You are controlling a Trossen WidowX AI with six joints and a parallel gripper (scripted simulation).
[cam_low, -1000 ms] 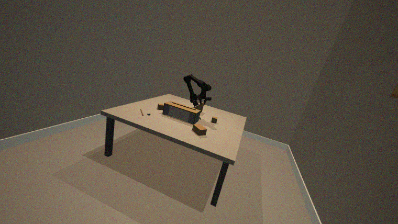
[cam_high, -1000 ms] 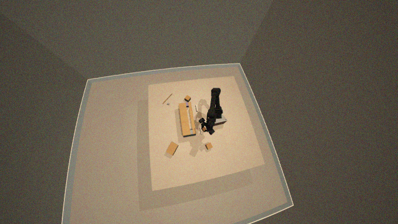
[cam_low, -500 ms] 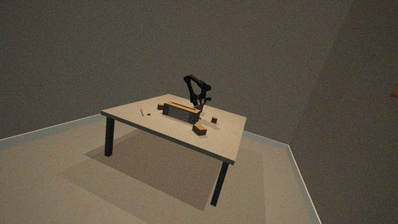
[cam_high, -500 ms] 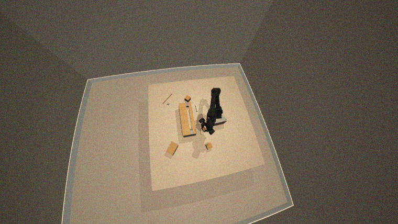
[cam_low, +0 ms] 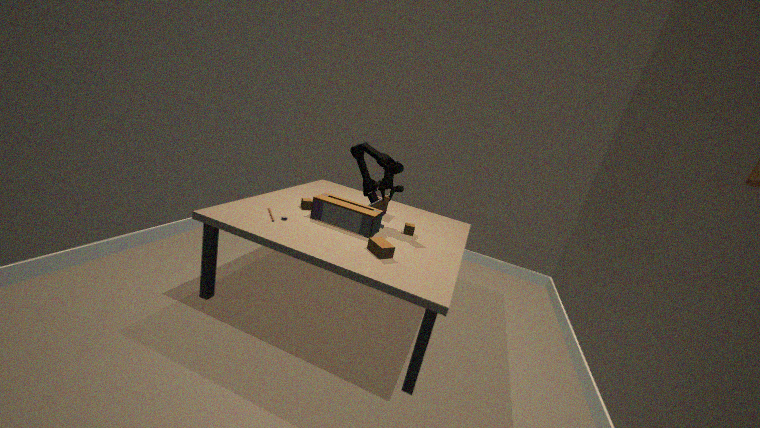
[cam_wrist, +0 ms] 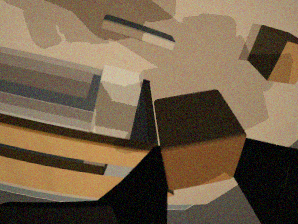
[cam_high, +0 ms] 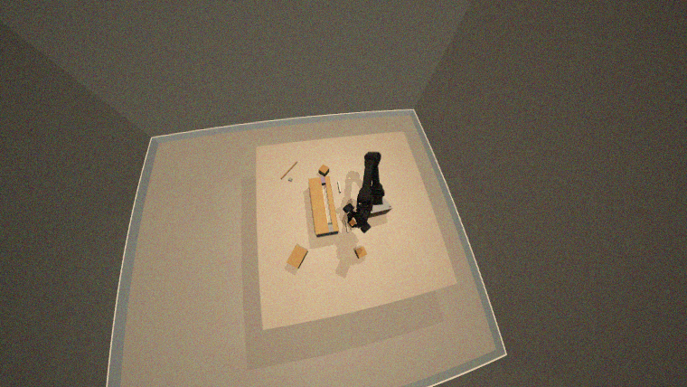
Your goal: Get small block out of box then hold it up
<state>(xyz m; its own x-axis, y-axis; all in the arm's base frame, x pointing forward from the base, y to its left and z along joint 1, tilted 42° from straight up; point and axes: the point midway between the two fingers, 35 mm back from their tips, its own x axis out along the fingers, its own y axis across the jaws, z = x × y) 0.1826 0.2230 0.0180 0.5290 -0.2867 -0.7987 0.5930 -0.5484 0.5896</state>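
Note:
The clear-fronted box (cam_high: pixel 317 206) (cam_low: pixel 340 216) (cam_wrist: pixel 57 145) stands upright on the table, with a slot along its orange top. My gripper (cam_high: pixel 352 222) (cam_wrist: pixel 192 148) is shut on a small orange-brown block (cam_high: pixel 352 221) (cam_wrist: pixel 202 162), which shows between the two black fingers in the wrist view. The block is held above the table, beside the box and apart from it, to its right in the top view. In the exterior view the gripper is behind the box and small. The shelf inside the box cannot be made out clearly.
Loose orange blocks stand around the box: a larger one (cam_high: pixel 297 256) (cam_low: pixel 381 247), a cube (cam_high: pixel 360 251) (cam_low: pixel 408 229) and another (cam_high: pixel 324 169) (cam_low: pixel 306 203) by the far end. A thin stick (cam_high: pixel 288 170) (cam_low: pixel 270 214) and a small dark piece (cam_low: pixel 284 218) lie beyond. A pale strip (cam_wrist: pixel 140 32) lies near the box.

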